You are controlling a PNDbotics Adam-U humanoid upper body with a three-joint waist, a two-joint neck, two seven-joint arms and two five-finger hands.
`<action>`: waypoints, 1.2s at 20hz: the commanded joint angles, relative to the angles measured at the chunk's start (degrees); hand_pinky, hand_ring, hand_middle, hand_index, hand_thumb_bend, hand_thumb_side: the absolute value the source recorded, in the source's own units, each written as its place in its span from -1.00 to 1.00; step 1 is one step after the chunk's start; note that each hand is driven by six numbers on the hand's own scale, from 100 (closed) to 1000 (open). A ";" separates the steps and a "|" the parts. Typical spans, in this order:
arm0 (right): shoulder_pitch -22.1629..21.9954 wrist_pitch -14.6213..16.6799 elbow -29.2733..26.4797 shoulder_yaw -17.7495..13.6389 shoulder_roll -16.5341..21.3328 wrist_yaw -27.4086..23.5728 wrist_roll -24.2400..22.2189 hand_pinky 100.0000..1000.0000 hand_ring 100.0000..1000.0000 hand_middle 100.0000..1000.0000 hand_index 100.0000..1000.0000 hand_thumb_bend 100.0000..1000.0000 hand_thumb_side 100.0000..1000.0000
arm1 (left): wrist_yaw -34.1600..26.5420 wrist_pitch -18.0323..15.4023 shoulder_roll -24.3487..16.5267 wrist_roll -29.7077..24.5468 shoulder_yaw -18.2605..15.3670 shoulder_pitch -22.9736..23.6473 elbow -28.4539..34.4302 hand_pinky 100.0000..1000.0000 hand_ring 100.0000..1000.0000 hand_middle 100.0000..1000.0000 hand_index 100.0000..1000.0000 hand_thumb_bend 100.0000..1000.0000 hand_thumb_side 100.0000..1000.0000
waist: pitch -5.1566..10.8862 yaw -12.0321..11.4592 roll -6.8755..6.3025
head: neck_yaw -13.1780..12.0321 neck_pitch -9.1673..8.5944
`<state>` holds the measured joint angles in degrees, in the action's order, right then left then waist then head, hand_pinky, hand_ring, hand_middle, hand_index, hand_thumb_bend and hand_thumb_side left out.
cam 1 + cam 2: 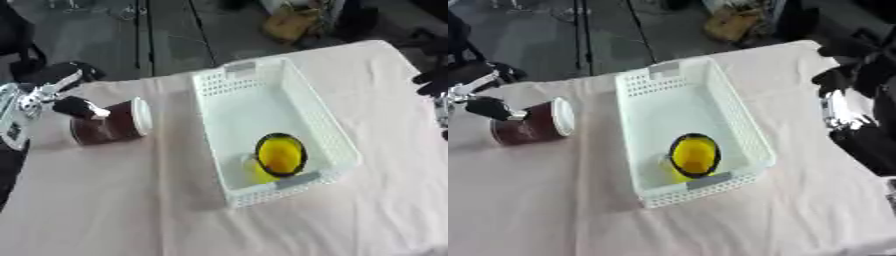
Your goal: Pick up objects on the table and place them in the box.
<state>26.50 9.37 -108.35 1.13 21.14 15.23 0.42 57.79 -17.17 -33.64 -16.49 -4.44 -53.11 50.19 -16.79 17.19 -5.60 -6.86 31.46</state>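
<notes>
Nearest, a yellow cup [280, 155] lies in the white box [337, 132]; left hand [74, 106] has fingers open over the brown cup [109, 127], tipped on the table [105, 210]; I'd lift high, clearing the rim; right hand [855, 107] idles, fingers unclear.

A white basket [262, 95] sat on a pale tablecloth [105, 200], a yellow cup [280, 155] lying inside its near end. At left, the robot's left hand [74, 106] reached over a brown cup [109, 127] lying on its side.
</notes>
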 commanded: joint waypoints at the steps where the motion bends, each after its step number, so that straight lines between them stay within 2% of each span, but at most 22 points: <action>1: 0.90 0.05 -1.34 -0.19 1.61 -0.44 -0.05 0.04 0.18 0.50 0.78 -1.00 0.04 | 2.96 -2.59 -1.10 2.90 -0.19 -0.72 -1.99 0.51 0.60 0.52 0.76 0.59 -0.06 | 0.74 0.26 0.22 | -0.28 -0.87; 4: 0.95 0.01 -1.36 -0.24 1.64 -0.49 0.01 0.04 0.18 0.50 0.78 -1.00 0.04 | 5.43 -4.74 -0.91 3.30 0.13 -0.73 -5.14 0.56 0.61 0.50 0.74 0.51 -0.04 | 0.47 0.49 0.18 | -0.19 -0.71; 7: 0.92 -0.03 -1.35 -0.27 1.62 -0.50 0.04 0.04 0.18 0.50 0.78 -1.00 0.04 | 7.10 -6.86 -1.01 1.14 0.60 -0.75 -8.38 0.60 0.62 0.50 0.74 0.50 -0.02 | 0.49 0.56 0.12 | -0.07 -0.43; 11: 0.81 -0.05 -1.32 -0.27 1.55 -0.48 0.02 0.04 0.18 0.50 0.78 -1.00 0.05 | 8.21 -7.45 -1.00 -2.87 0.16 -0.77 -10.45 0.61 0.58 0.44 0.71 0.47 -0.07 | 0.66 0.59 0.00 | -0.04 -0.46; 12: 0.78 -0.07 -1.31 -0.31 1.53 -0.47 0.05 0.04 0.18 0.50 0.78 -1.00 0.05 | 8.08 -7.33 -0.92 -3.75 -0.11 -0.72 -10.35 0.52 0.45 0.24 0.58 0.40 -0.20 | 0.72 0.61 0.00 | 0.03 -0.45; 13: 0.75 -0.08 -1.31 -0.34 1.52 -0.46 0.10 0.04 0.18 0.50 0.78 -1.00 0.05 | 7.81 -7.06 -0.85 -4.41 -0.40 -0.61 -9.92 0.52 0.45 0.24 0.58 0.40 -0.20 | 0.76 0.63 0.00 | 0.08 -0.44; 14: 0.72 -0.10 -1.30 -0.35 1.52 -0.46 0.12 0.04 0.18 0.50 0.78 -1.00 0.05 | 7.51 -6.70 -0.83 -4.62 -0.65 -0.53 -9.42 0.24 0.07 -0.13 0.37 0.20 -0.40 | 0.82 0.64 0.01 | 0.14 -0.42; 15: 0.68 -0.11 -1.28 -0.36 1.51 -0.44 0.14 0.04 0.18 0.50 0.78 -1.00 0.05 | 7.10 -6.28 -0.81 -4.36 -0.86 -0.41 -8.90 0.24 0.07 -0.13 0.37 0.20 -0.40 | 0.90 0.66 0.01 | 0.17 -0.40; 16: 0.64 -0.13 -1.26 -0.38 1.48 -0.43 0.15 0.04 0.18 0.50 0.78 -1.00 0.05 | 6.68 -5.94 -0.77 -3.97 -1.01 -0.33 -8.48 -0.09 -0.20 -0.38 0.11 -0.09 -0.54 | 0.99 0.67 0.02 | 0.20 -0.38; 17: 0.59 -0.15 -1.24 -0.42 1.45 -0.41 0.20 0.04 0.18 0.50 0.78 -1.00 0.05 | 5.99 -5.70 -0.67 -3.31 -1.38 -0.27 -8.04 -0.09 -0.20 -0.38 0.11 -0.09 -0.54 | 1.12 0.66 0.03 | 0.26 -0.35; 18: 0.55 -0.16 -1.22 -0.44 1.41 -0.40 0.23 0.04 0.18 0.50 0.78 -1.00 0.04 | 5.17 -5.73 -0.47 -2.57 -1.78 -0.24 -7.77 -0.29 -0.29 -0.49 -0.03 -0.32 -0.51 | 1.28 0.63 0.09 | 0.35 -0.26; 19: 0.50 -0.17 -1.21 -0.45 1.38 -0.37 0.25 0.04 0.18 0.50 0.78 -1.00 0.04 | 4.25 -6.10 -0.29 -1.90 -2.25 -0.18 -7.73 -0.29 -0.29 -0.49 -0.03 -0.32 -0.51 | 1.42 0.59 0.13 | 0.44 -0.18; 20: 0.45 -0.19 -1.20 -0.49 1.36 -0.28 0.27 0.04 0.18 0.50 0.78 -1.00 0.04 | 3.28 -6.51 -0.14 -1.37 -2.65 -0.23 -7.73 -0.45 -0.32 -0.52 -0.07 -0.49 -0.42 | 1.59 0.55 0.19 | 0.47 -0.12; 24: 0.10 -0.24 -1.07 -0.53 1.30 -0.20 0.34 0.04 0.19 0.50 0.78 -1.00 0.02 | -0.63 -9.30 -0.01 -0.09 -4.11 -0.65 -6.47 -0.50 -0.30 -0.49 -0.05 -0.54 -0.36 | 2.51 0.31 0.42 | 0.74 0.34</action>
<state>26.14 9.13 -108.40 1.10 21.21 15.05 0.63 58.52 -25.71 -32.18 -17.07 -7.69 -52.57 42.15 -15.52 17.58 -5.54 -6.28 31.60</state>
